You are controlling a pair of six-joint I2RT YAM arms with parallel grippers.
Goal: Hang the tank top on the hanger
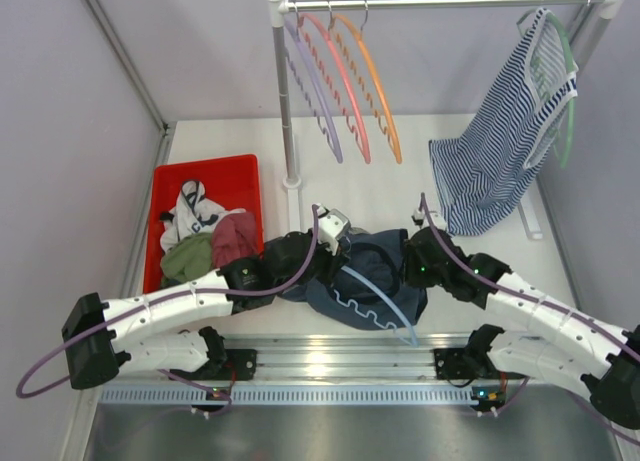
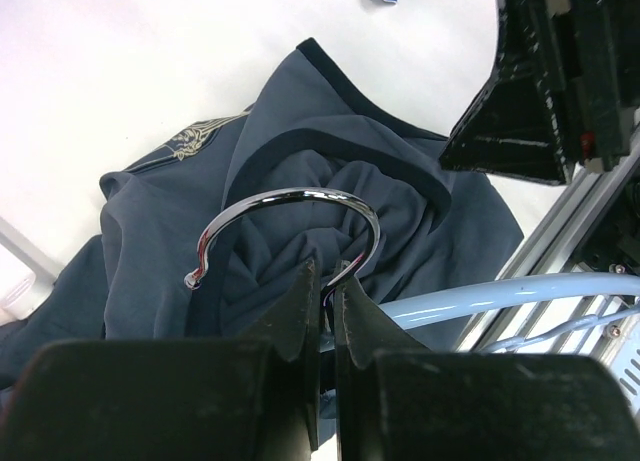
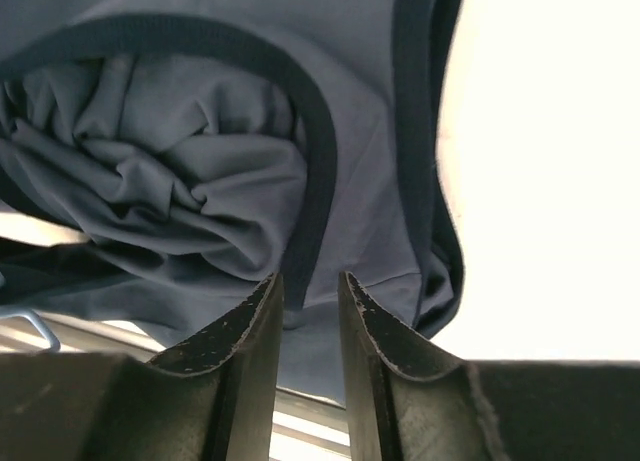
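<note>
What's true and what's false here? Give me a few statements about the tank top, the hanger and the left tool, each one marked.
1. The left tool is shut on the hanger at its metal hook. True.
2. The striped top hangs from the rail on a green hanger. True.
3. The tank top hangs on the rail. False: it lies crumpled on the table.
4. The red bin is empty. False: it holds several garments.

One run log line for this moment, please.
left gripper shut on hanger | right gripper at tank top, grip unclear | not yet hung
</note>
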